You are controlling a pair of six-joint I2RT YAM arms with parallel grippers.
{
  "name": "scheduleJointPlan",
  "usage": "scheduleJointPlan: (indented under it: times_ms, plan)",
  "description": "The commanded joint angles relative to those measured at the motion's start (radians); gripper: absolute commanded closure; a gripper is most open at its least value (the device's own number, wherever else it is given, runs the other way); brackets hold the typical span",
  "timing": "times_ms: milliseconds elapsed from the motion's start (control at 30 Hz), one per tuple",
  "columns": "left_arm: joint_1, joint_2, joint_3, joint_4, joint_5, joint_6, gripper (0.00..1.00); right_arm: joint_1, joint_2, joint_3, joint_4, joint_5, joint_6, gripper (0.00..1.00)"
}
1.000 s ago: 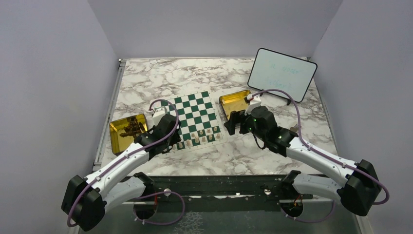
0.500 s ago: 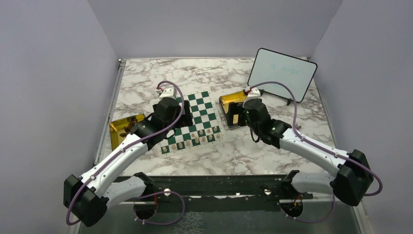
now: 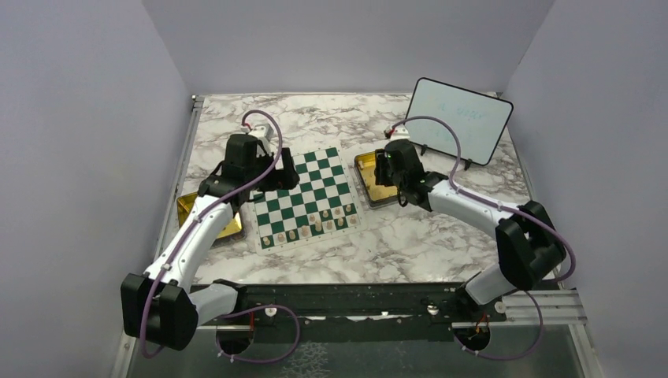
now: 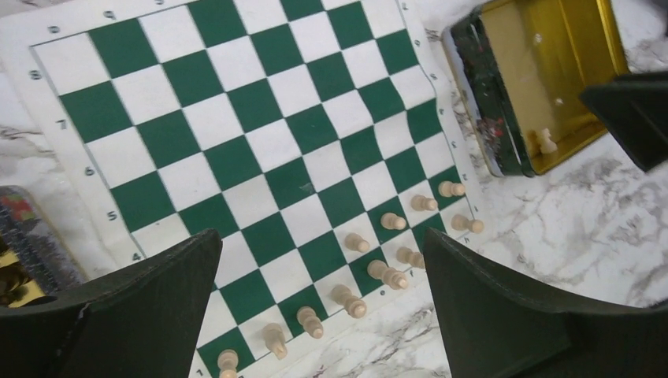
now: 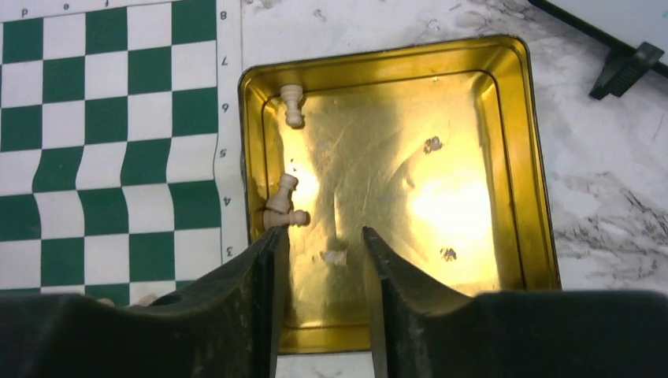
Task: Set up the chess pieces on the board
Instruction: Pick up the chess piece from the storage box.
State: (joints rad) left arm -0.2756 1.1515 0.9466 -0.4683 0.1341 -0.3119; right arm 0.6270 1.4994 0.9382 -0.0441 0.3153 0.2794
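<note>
Over the right tin [image 5: 520, 157], our right end effector [image 5: 323, 236] hangs partly apart, empty; three pieces [image 5: 283, 189] hug the tin's left wall, the nearest toppled just left of our fingers [image 5: 268, 268], long axis left-right. Our left end effector [image 4: 321, 240], spread wide over the board [image 4: 236, 118], is farther. Marble counter [image 5: 614, 220] beneath.

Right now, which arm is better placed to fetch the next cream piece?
Right: the right gripper hangs over the gold tin holding loose pieces; the left gripper is across the board.
</note>
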Motion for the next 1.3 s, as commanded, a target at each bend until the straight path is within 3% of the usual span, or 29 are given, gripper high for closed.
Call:
scheduleJointPlan:
  times_ms: [0, 133, 400, 833, 1033, 1267]
  plan:
    - [0.006, -0.012, -0.037, 0.035, 0.179, 0.035, 0.01, -0.068, 0.092, 0.059, 0.134, -0.159, 0.004, 0.61]
    - [0.021, -0.006, -0.060, 0.037, 0.148, 0.040, 0.01, -0.095, 0.208, 0.120, 0.164, -0.231, -0.002, 0.66]
    - [0.030, -0.058, -0.124, 0.056, 0.041, 0.027, 0.01, -0.108, 0.328, 0.180, 0.235, -0.277, -0.001, 0.66]
    - [0.030, -0.109, -0.154, 0.089, 0.045, 0.037, 0.09, -0.131, 0.442, 0.215, 0.271, -0.364, -0.010, 0.65]
    - [0.030, -0.120, -0.155, 0.099, 0.027, 0.030, 0.09, -0.131, 0.478, 0.224, 0.276, -0.354, -0.001, 0.64]
    - [0.030, -0.122, -0.159, 0.105, 0.016, 0.027, 0.09, -0.133, 0.504, 0.244, 0.231, -0.289, 0.004, 0.73]
